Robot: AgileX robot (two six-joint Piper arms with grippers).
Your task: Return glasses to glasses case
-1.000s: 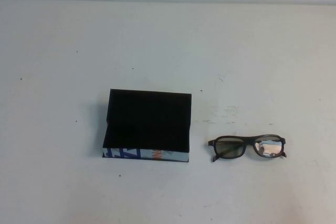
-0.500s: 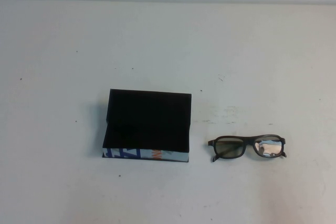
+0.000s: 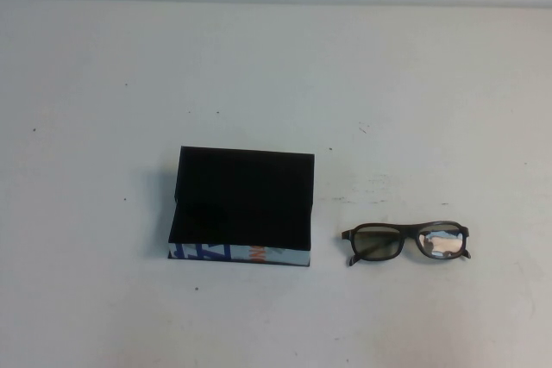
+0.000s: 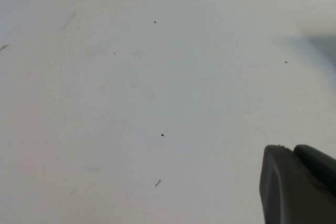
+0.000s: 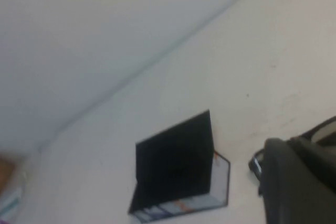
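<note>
white table (image 3: 103, 66) carries everything. black glasses case (image 3: 242, 204) sits mid-table, lid up. glasses (image 3: 405, 241) lie just right of it, apart, long axis left-right. your right arm is likely nearer; neither arm shows from above. right end effector (image 5: 302, 179) and left end effector (image 4: 296, 184): only partly visible, fingers can't be judged.

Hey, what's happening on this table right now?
Nothing is being handled yet. The glasses case sits open on the white table, lid up, and the glasses lie apart from it on the robot's right. Neither arm shows in the high view. The left end effector is over bare table, and the right end effector is back from the case, holding nothing.
</note>
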